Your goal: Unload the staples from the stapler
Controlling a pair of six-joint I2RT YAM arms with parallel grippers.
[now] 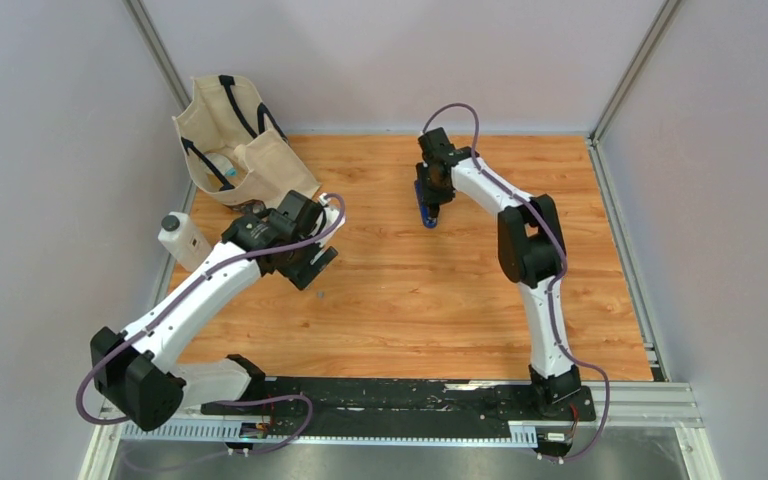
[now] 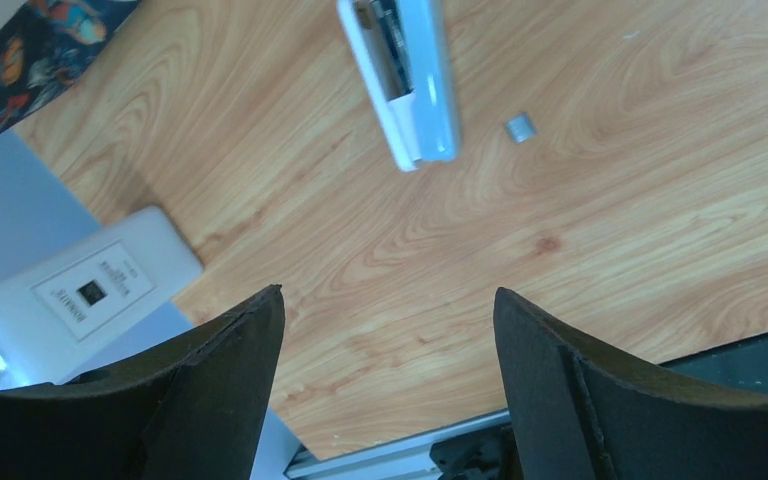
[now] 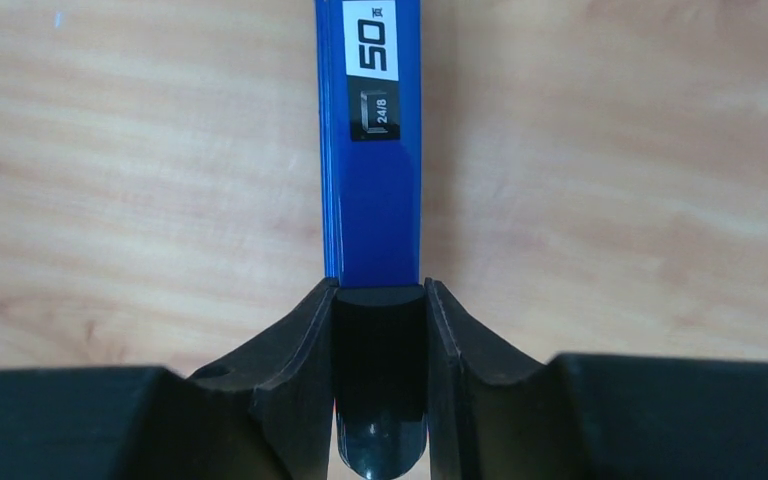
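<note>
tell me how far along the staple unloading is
Done, apparently: a short grey staple strip lies on the table beside the pale stapler. In hand: the right tool is closed on the blue stapler's sides. Left: getting the blue stapler's staples out; whether it holds any cannot be seen. The left tool hangs open and empty.
</note>
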